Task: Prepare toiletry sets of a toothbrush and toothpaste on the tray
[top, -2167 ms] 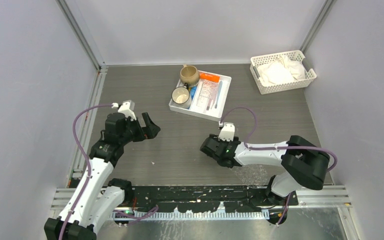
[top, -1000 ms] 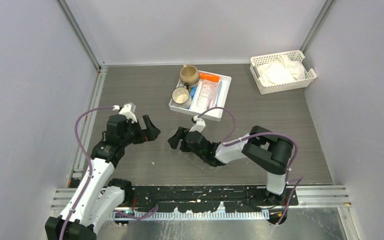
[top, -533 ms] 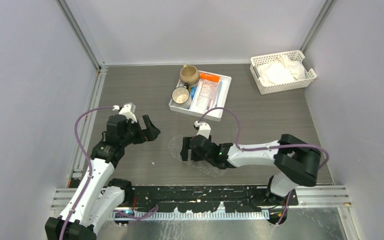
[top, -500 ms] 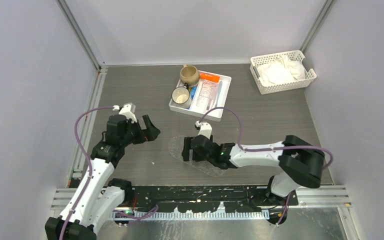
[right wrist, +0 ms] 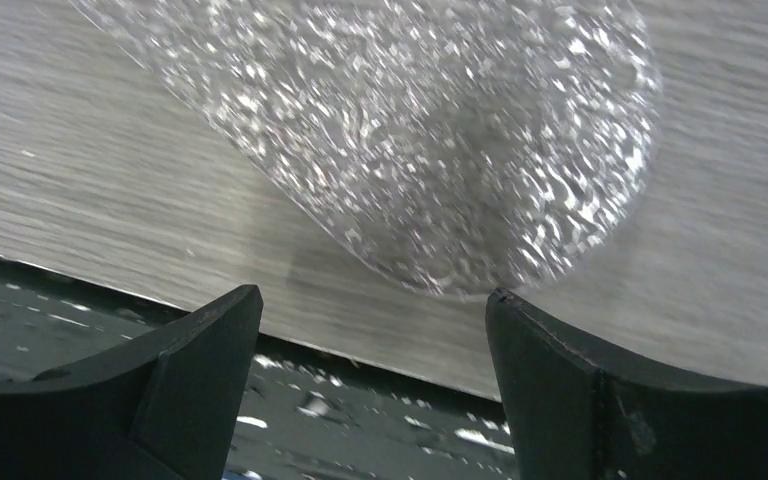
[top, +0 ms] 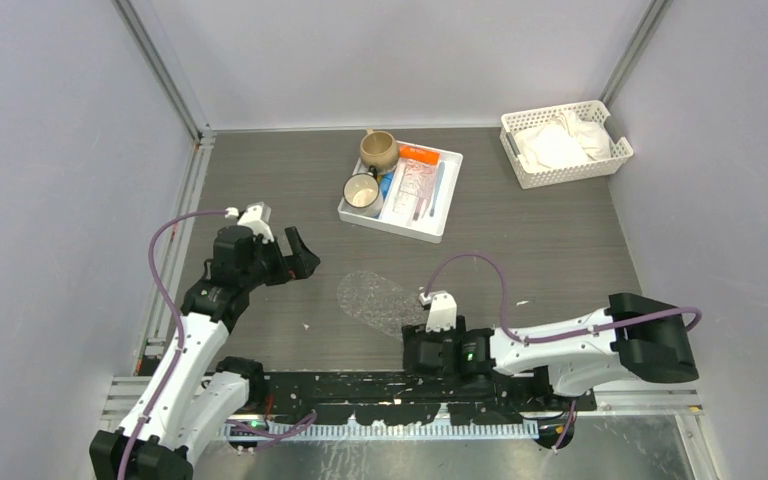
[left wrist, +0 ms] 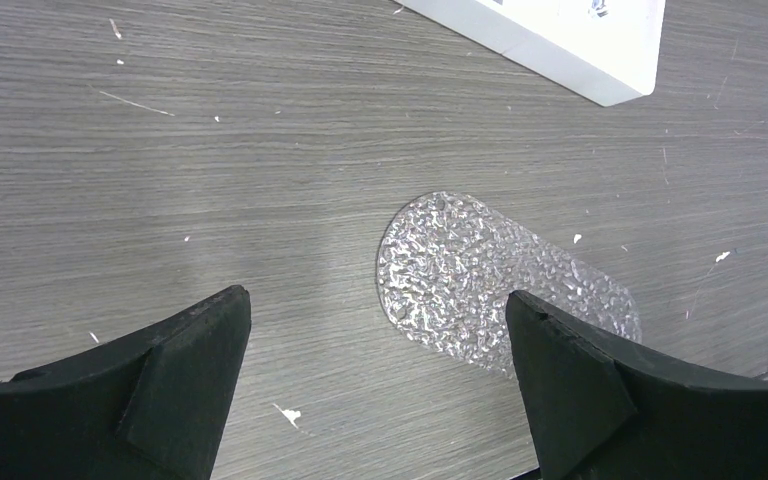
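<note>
Open and empty, my right hand (top: 412, 352) sits just in front of the clear tray (top: 378, 300), which slants toward my open left hand (top: 298, 258).

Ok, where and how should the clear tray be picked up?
The clear tray lies flat and thin on the table, so only its rim offers a pinch. Probably take the near rounded end, coming in low from the front, beside the open right gripper.
</note>
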`<state>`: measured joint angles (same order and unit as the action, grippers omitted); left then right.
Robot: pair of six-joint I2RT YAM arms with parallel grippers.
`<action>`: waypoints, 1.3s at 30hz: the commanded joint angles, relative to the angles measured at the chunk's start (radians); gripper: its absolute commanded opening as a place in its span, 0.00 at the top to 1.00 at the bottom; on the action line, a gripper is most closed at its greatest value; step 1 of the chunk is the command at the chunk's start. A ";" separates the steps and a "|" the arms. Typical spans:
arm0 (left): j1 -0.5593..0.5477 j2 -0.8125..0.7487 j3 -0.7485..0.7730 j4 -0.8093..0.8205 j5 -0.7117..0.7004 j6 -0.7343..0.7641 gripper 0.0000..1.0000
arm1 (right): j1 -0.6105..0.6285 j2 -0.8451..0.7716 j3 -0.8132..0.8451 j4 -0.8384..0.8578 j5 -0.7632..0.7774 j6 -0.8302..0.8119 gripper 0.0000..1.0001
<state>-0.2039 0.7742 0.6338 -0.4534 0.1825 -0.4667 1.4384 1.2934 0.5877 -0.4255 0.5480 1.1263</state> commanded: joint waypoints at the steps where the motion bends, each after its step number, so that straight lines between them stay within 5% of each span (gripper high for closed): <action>1: -0.003 -0.001 0.053 0.000 -0.006 0.011 0.00 | 0.100 0.068 0.101 -0.292 0.219 0.234 0.12; 8: -0.003 -0.014 0.040 0.001 -0.005 0.008 0.00 | 0.119 0.205 0.133 -0.344 0.251 0.309 0.07; 16: -0.003 -0.019 0.026 0.007 -0.006 0.009 0.00 | 0.084 0.158 0.054 -0.303 0.274 0.336 0.03; 32: -0.003 -0.022 0.014 0.009 -0.009 0.005 0.00 | -0.064 0.226 0.025 -0.110 0.224 0.150 0.03; 39: -0.003 -0.029 0.015 -0.004 -0.018 0.013 0.00 | -0.110 0.179 0.013 -0.155 0.245 0.154 0.03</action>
<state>-0.2039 0.7647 0.6430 -0.4622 0.1791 -0.4664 1.3525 1.4830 0.6392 -0.5079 0.8276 1.2888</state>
